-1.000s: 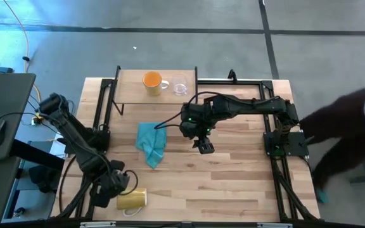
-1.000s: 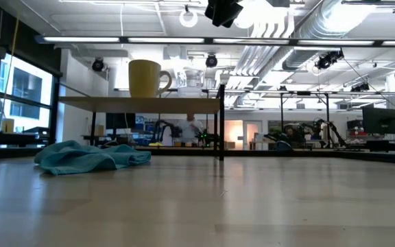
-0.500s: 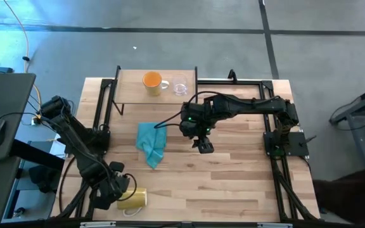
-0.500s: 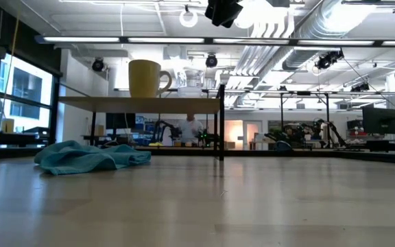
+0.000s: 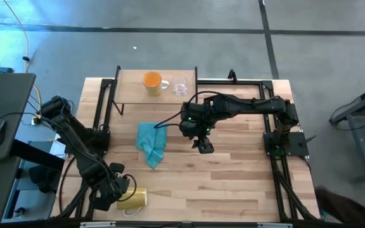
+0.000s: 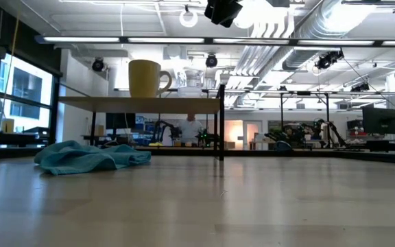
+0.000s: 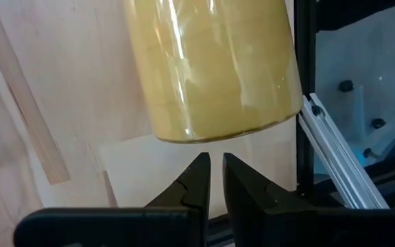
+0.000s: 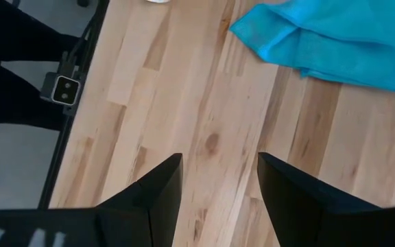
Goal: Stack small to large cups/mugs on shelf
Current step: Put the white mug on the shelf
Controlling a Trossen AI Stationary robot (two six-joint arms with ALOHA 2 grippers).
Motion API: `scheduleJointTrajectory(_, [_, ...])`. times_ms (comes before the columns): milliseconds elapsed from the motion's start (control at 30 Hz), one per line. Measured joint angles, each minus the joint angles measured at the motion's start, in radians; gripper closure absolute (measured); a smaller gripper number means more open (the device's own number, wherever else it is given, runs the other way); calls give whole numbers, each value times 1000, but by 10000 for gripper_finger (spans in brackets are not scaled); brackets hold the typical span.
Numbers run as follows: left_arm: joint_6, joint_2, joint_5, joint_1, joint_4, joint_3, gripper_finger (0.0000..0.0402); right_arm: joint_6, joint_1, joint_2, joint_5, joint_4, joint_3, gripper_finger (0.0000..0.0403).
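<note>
Shelf [image 5: 132, 95]: raised light-wood board at the far edge of the desk [image 5: 233, 183], toward the far left corner. On it, orange mug [image 5: 151, 80] near the middle, handle pointing toward the glass cup [image 5: 180, 85], which stands just beside it on the shelf's right part. The two are close; contact cannot be told. In the low view both stand upright on the board, mug [image 6: 145, 78] left of the cup [image 6: 193, 79].

Cream mug [image 5: 132, 199]: lying on its side near the front left corner of the desk, handle toward the front edge. Not on the shelf.

Left gripper [image 5: 106, 193]: low at the front left corner, just beside the cream mug. Left wrist view: the two fingers [image 7: 187, 192] are nearly together with only a thin slit between them, gripping nothing. The mug's rounded end [image 7: 211, 65] lies just past the fingertips, apart from them.

Right gripper [image 5: 203, 145]: over the middle of the desk, arm reaching in from the right edge. Right wrist view: fingers [image 8: 158, 189] spread wide, bare planks between them, nothing held.

Teal cloth [image 5: 151, 142]: crumpled on the desk in front of the shelf, left of the right gripper and apart from it; also seen in the right wrist view [image 8: 328, 38].
</note>
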Motion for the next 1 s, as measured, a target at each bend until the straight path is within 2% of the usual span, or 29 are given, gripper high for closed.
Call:
scheduleJointTrajectory(600, [-160,0,46,0,38,0,371,-3,0,0,-18,7,0,222])
scheduleJointTrajectory(1000, [-386,-4,109,0,87,0,371,-11,0,0,-20,7,0,222])
